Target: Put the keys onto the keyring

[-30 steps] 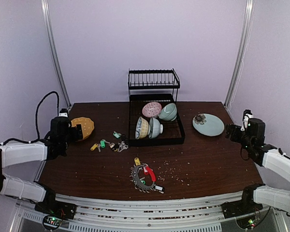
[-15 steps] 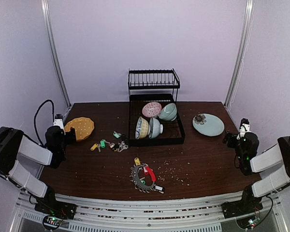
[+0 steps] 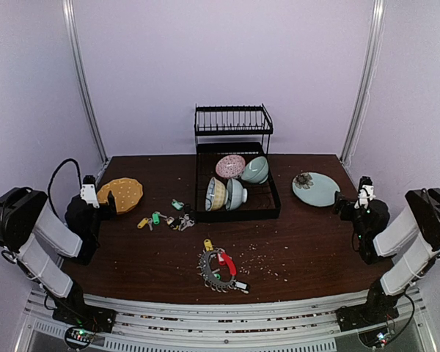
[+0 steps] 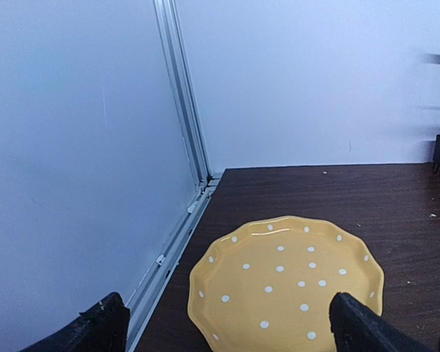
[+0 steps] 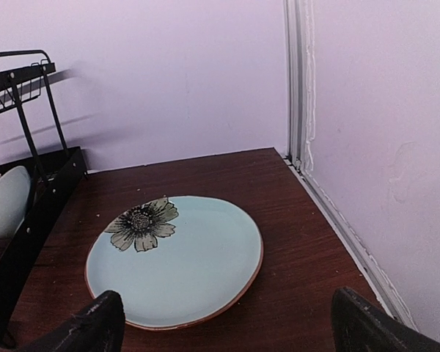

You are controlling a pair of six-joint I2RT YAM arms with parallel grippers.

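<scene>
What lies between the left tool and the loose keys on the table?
The yellow dotted plate lies there, right ahead of the open left tool; the keys lie past its right rim. The top view shows this best.

Light is even, diffuse and bright enough, with a lavender cast on the walls. The dish rack (image 3: 233, 117) throws only soft shadows. In the top view the frame posts (image 3: 82, 81) either side of the rack bow from wide-angle distortion. The keys (image 3: 165, 218) front-left of the rack resolve as coloured specks. Wrist views are sharp on the yellow plate (image 4: 286, 282) left of the rack and the teal plate (image 5: 183, 264) right of it, with a mild sheen on each. The rack's edges are crisp there.
</scene>
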